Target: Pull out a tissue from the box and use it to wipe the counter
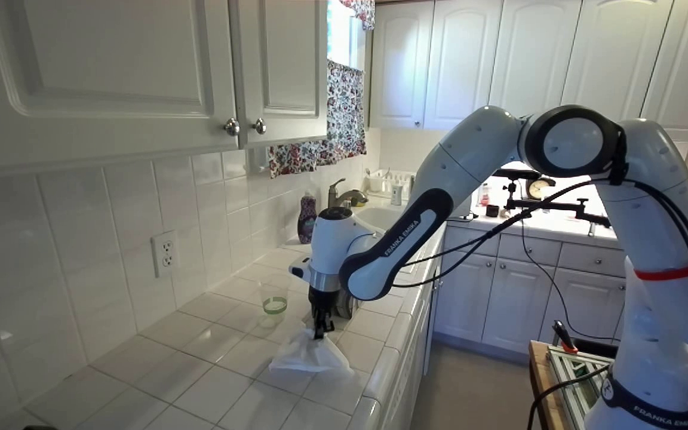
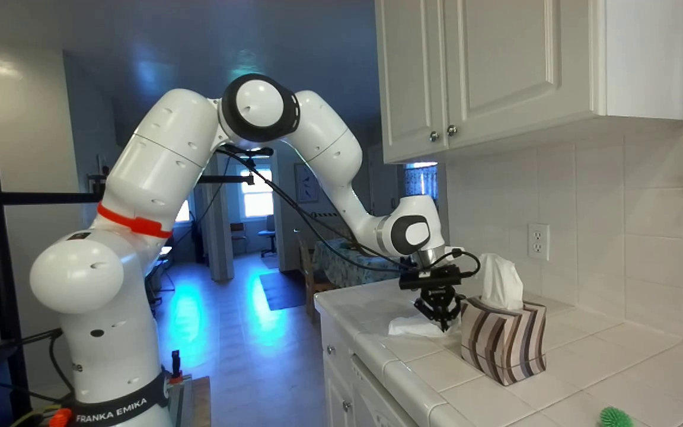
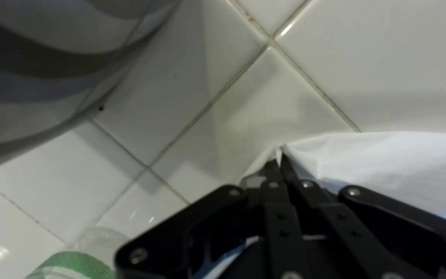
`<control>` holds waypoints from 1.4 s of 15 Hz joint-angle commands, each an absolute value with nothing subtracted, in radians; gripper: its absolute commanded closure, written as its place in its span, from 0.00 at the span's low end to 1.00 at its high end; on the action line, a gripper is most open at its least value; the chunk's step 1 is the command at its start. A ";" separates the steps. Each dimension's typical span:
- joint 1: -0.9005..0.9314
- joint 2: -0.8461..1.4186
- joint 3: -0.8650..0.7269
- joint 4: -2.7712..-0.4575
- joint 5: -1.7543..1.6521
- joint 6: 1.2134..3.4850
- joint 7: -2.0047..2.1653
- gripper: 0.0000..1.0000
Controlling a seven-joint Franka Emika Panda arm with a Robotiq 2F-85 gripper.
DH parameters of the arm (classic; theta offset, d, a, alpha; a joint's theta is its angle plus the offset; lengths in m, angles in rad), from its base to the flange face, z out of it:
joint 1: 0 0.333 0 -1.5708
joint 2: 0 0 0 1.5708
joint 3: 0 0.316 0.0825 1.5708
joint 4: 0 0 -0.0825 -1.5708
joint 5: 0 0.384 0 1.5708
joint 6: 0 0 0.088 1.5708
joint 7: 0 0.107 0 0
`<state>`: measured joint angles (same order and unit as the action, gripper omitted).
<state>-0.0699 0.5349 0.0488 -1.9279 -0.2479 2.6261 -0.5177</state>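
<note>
A white crumpled tissue (image 1: pixel 310 356) is pinched at one point and spreads down onto the white tiled counter (image 1: pixel 162 373). It also shows in an exterior view (image 2: pixel 414 326) and the wrist view (image 3: pixel 397 166). My gripper (image 1: pixel 320 335) is shut on the tissue just above the tiles; its fingertips show in the wrist view (image 3: pixel 278 159). The box (image 2: pixel 498 341) has wavy brown, grey and white stripes and stands upright beside the gripper, with another tissue (image 2: pixel 501 281) sticking out of its top. The box fills the upper left of the wrist view (image 3: pixel 52 73) and is mostly hidden behind the gripper in an exterior view (image 1: pixel 347 306).
A clear cup with a green band (image 1: pixel 274 306) stands near the gripper on the wall side. A purple bottle (image 1: pixel 306 220), a faucet (image 1: pixel 344 194) and a sink (image 1: pixel 380 218) are farther along. A green spiky object (image 2: pixel 614 417) lies on the counter. Cabinets (image 2: pixel 495 71) hang above.
</note>
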 commanded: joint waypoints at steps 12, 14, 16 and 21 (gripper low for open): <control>-0.057 0.535 -0.012 -1.957 -0.333 2.601 -0.502 1.00; -0.050 0.538 -0.003 -1.954 -0.341 2.603 -0.499 1.00; -0.037 0.539 0.002 -1.949 -0.354 2.597 -0.496 1.00; -0.011 0.545 0.025 -1.939 -0.352 2.603 -0.497 1.00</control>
<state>-0.0234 0.5333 0.0047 -1.9277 -0.3453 2.6103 -0.5113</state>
